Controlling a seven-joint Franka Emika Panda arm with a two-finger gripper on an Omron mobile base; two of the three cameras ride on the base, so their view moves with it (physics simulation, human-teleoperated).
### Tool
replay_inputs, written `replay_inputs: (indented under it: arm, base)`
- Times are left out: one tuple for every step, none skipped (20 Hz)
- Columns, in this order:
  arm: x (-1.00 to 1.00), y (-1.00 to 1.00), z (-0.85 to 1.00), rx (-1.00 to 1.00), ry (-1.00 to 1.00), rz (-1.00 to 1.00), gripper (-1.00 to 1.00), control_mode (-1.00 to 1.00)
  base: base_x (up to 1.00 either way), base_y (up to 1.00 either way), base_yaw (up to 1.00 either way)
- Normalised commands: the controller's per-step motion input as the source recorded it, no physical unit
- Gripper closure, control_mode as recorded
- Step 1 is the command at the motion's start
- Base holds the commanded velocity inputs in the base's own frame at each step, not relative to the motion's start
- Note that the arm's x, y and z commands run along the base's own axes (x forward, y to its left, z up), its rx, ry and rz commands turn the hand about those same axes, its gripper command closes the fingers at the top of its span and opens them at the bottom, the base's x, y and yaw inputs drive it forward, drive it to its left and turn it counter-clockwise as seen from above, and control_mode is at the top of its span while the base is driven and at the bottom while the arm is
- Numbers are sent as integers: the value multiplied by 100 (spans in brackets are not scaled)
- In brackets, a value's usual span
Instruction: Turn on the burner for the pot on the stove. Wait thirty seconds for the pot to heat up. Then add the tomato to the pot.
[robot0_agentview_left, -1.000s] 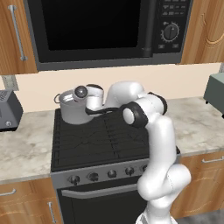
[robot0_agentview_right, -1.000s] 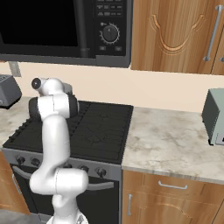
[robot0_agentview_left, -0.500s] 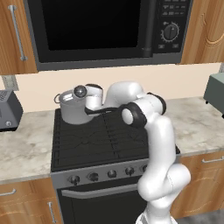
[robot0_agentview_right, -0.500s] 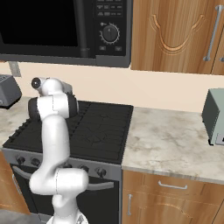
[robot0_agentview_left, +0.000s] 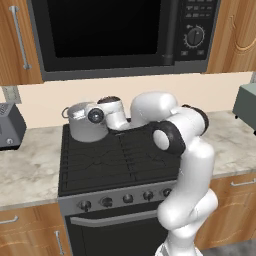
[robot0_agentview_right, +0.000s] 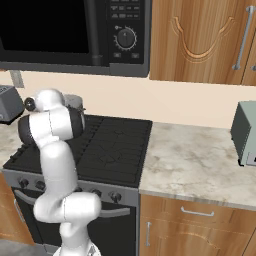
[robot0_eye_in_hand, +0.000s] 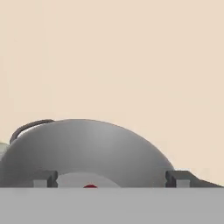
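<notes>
While the tomato (robot0_eye_in_hand: 90, 186) lay as a red sliver on the pot (robot0_agentview_left: 86, 121) floor, at the stove's (robot0_agentview_left: 120, 160) back left corner, the gripper (robot0_eye_in_hand: 112, 179) hung over the rim with its 2 tips spread wide, holding nothing. Lifting straight up before swinging away would best keep the tips off the rim and handles. Both base views placed the hand above the pot; the hand view looked inside.

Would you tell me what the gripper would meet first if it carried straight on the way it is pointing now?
Probably the far inner side of the pot: the open gripper looks into the pot's mouth, though depth is hard to judge.
</notes>
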Motion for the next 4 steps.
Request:
replay_inputs:
  arm:
    - [-100,-37,4,3,-28,0,-100,-100]
    - [-100,-43,9,4,-31,0,-100,-100]
    - [-100,-49,12,6,-31,0,-100,-100]
    - [-100,-51,11,6,-32,0,-100,-100]
  base:
    - [0,0,0]
    - [0,0,0]
    - [0,0,0]
    - [0,0,0]
